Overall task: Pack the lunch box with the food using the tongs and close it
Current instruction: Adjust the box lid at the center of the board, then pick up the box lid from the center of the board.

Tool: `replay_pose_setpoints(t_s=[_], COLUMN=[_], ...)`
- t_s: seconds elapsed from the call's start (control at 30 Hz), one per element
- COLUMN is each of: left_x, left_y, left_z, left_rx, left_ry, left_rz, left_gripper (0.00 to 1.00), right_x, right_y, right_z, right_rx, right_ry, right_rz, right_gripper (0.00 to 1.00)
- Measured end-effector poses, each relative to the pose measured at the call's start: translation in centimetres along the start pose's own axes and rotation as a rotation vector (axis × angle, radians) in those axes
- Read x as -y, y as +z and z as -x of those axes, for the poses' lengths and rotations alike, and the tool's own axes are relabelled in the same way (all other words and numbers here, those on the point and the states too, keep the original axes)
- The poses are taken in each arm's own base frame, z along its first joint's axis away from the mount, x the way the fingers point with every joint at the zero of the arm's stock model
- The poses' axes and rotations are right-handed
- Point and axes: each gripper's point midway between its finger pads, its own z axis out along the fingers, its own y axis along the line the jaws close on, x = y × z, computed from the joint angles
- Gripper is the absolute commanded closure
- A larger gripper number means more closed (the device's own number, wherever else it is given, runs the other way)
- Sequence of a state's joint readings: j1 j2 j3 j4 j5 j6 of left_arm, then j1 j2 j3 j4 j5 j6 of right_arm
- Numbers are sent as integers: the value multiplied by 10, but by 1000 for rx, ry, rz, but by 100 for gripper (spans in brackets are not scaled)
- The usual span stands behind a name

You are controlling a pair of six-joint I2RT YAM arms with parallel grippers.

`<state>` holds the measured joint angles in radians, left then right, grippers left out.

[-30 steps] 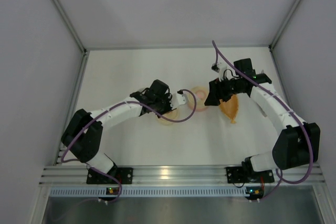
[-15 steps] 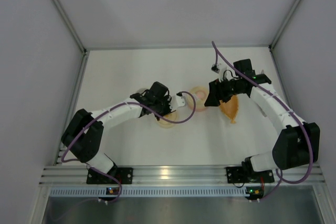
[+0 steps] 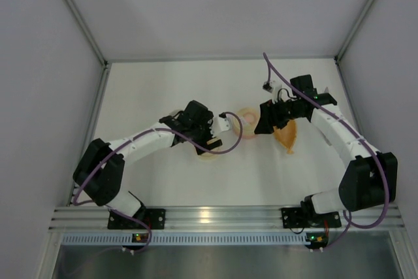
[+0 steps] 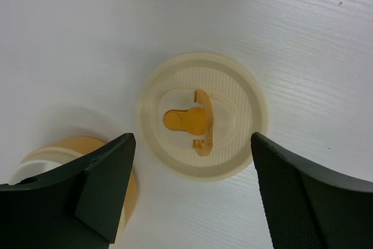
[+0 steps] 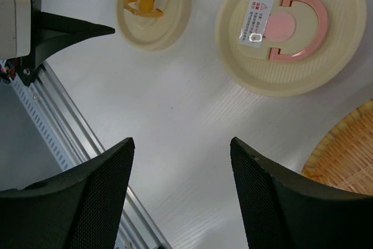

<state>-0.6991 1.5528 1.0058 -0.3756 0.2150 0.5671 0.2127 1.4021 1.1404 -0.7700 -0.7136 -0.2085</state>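
Observation:
The lunch box's cream lid with a pink mark [image 5: 291, 27] sits on its pink box, also visible from above [image 3: 247, 117]. The pointed orange basket [image 3: 287, 138] lies under my right wrist; its edge [image 5: 347, 155] looks woven up close. My left gripper [image 4: 192, 144] is open, hanging just above a second cream lid with an orange tab [image 4: 201, 115], its fingers [image 4: 105, 185] on either side and not touching it. My right gripper [image 5: 182, 144] is open over bare table with nothing between its fingers. The tongs are out of view.
A round cream container with an orange rim [image 4: 52, 153] sits partly hidden behind my left finger. The orange-tabbed lid [image 5: 154, 7] lies left of the pink-marked one. The aluminium rail [image 5: 52, 121] runs along the table's near edge. Grey walls enclose the table [image 3: 163, 89].
My left gripper has opened above the orange-tabbed lid and its wrist has shifted slightly. The right arm has not moved.

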Motion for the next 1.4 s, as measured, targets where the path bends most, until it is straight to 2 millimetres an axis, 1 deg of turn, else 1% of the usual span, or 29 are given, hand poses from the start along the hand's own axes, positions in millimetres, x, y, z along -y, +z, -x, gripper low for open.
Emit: replay_pose_setpoints(t_s=[0.03,0.07,0.27,0.47,0.57,0.6,0.63,0.67,0.83,0.87,0.93,0.97,1.0,1.03,1.13,1.2,1.33,1.4], left_x=[0,-2,-5,-3,-2,-1,0,1,-1,0,0,1,1,1,-1,-4,-14,-15], left_y=[-1,-4,-3,10,19,22,26,28,33,34,36,36,36,35,28,21,-1,-18], left_z=[1,3,1,-10,-19,-22,-25,-26,-23,-22,-20,-19,-19,-18,-9,2,35,45], left_rx=[4,9,-5,-46,-75,-86,-97,-97,-93,-91,-89,-90,-91,-96,-100,-98,-57,-32], left_ry=[4,11,37,43,46,47,47,44,36,29,16,11,1,-5,-35,-60,-115,-135], left_rz=[2,10,29,13,3,-1,-7,-14,-15,-21,-28,-34,-39,-42,-47,-45,-35,-17], left_gripper=[21,23,28,30,35,39,47,51,66,72,80,92,99,100,100,100,100,100], right_x=[0,0,0,0,0,0,0,0,0,0,0,0,1,1,1,1,0,0], right_y=[0,1,1,1,1,1,1,1,1,1,1,1,1,1,1,1,0,-2], right_z=[-1,-2,-3,-3,-3,-3,-3,-3,-3,-3,-3,-3,-3,-3,-3,-3,-3,-2], right_rx=[-3,-5,-5,-5,-6,-6,-6,-6,-6,-6,-6,-6,-6,-6,-7,-7,-4,1], right_ry=[3,5,7,7,7,7,7,7,7,7,6,6,6,5,5,4,1,-3], right_rz=[0,1,2,1,1,1,0,0,0,0,0,0,0,0,-1,-3,-5,-9], right_gripper=[33,34,34,33,33,33,33,33,34,33,34,33,34,34,34,34,33,33])
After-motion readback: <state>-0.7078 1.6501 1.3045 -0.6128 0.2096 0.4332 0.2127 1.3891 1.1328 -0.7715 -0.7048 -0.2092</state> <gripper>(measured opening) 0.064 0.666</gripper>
